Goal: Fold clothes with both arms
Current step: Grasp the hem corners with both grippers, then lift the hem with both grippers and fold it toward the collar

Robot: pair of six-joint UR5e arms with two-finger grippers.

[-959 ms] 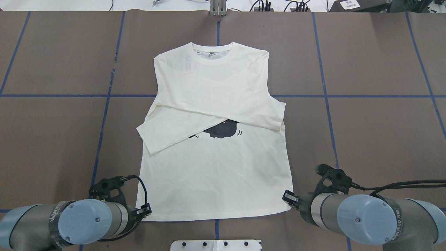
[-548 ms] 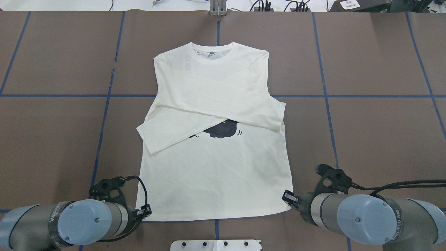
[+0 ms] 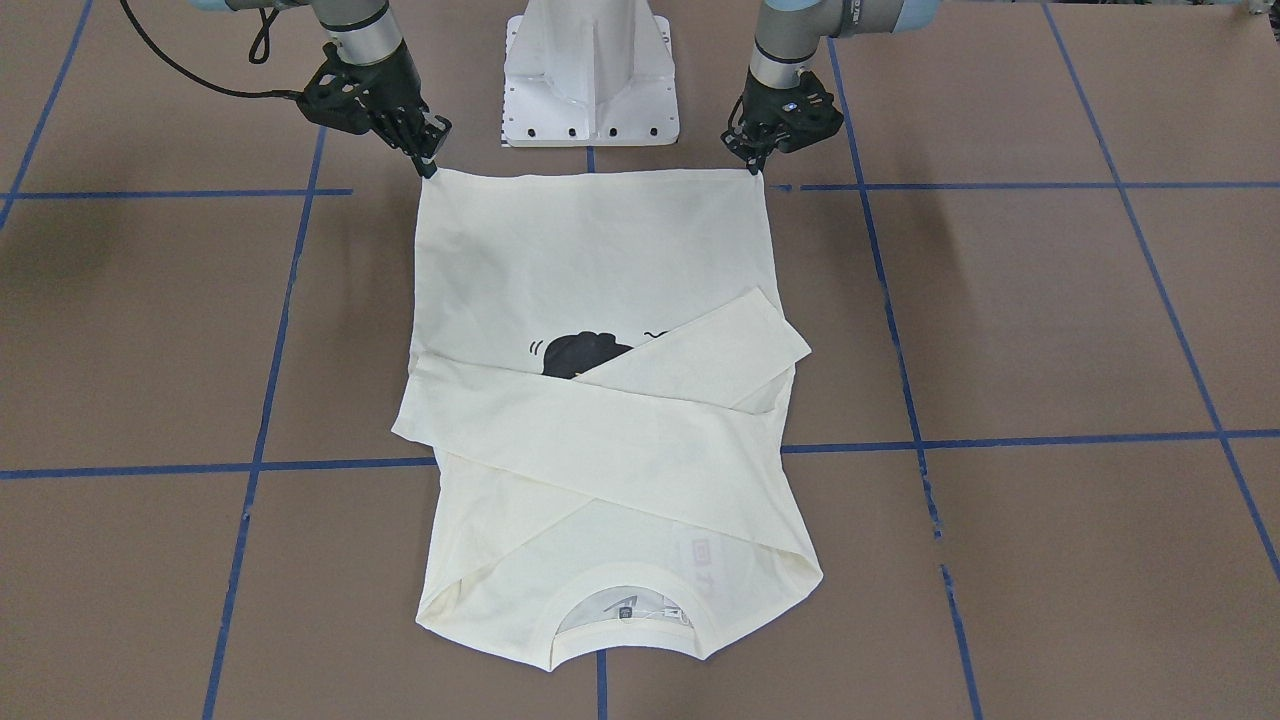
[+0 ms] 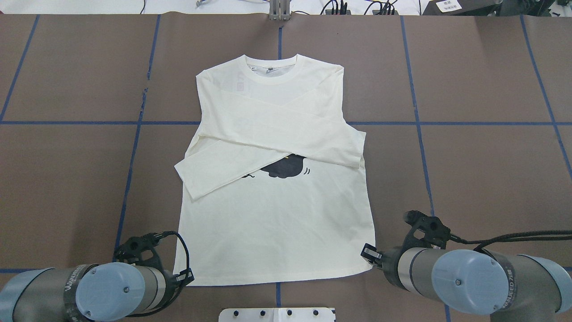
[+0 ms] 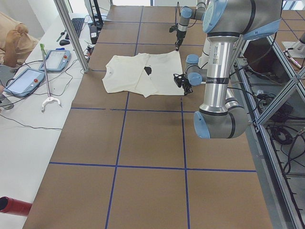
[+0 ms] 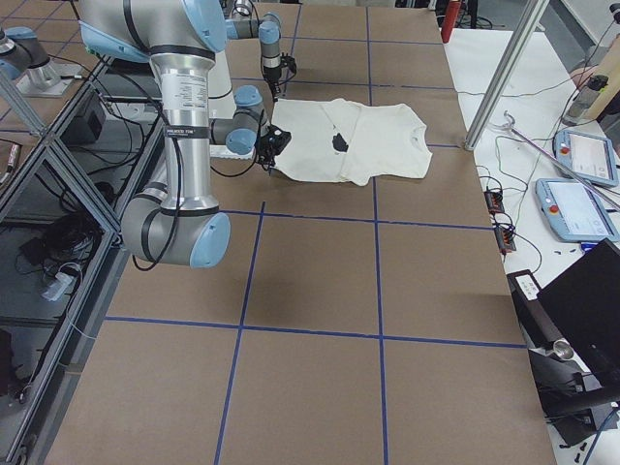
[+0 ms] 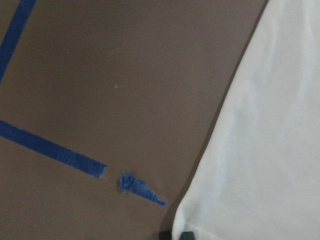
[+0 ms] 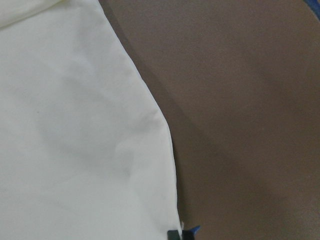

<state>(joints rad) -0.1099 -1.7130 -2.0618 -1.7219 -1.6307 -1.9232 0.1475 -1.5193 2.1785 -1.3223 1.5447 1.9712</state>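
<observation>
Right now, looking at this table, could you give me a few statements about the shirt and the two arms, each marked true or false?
1. The cream long-sleeved shirt lies with its collar nearest the robot. False: the collar points away, and the hem is nearest.
2. Both sleeves are folded across the chest. True.
3. The black cat print shows in full. False: the sleeves cover its upper part.
4. The left gripper and the right gripper each sit at a hem corner. True.

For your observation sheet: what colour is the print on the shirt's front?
Black: the print on the shirt, clearest in the overhead view.
</observation>
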